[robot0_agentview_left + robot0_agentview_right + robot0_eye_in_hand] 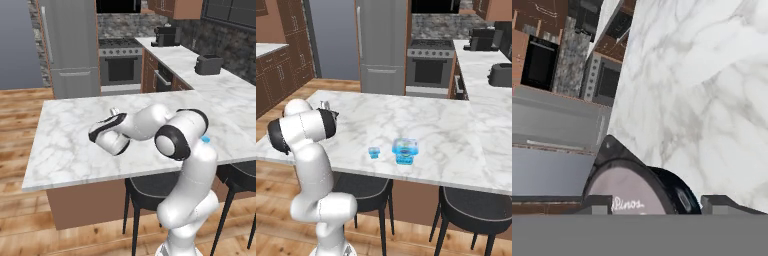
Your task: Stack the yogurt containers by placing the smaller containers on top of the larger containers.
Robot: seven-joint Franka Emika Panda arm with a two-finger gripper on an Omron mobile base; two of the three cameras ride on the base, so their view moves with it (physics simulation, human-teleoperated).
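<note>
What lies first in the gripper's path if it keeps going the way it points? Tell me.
The dark round cup, sitting between the fingertips of the gripper in the hand view. Beyond it lies the marble counter; depth is hard to judge.

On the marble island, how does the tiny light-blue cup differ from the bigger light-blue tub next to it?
Size: the tiny light-blue cup is clearly smaller and lower than the bigger light-blue tub.
Markings: the tub shows a darker printed band around its body; the cup looks plain, though it is too small to be sure.
Place: the cup stands to the tub's left in the right base view, apart from it.
Shared: both are light blue, upright, on the island counter near its front edge.
</note>
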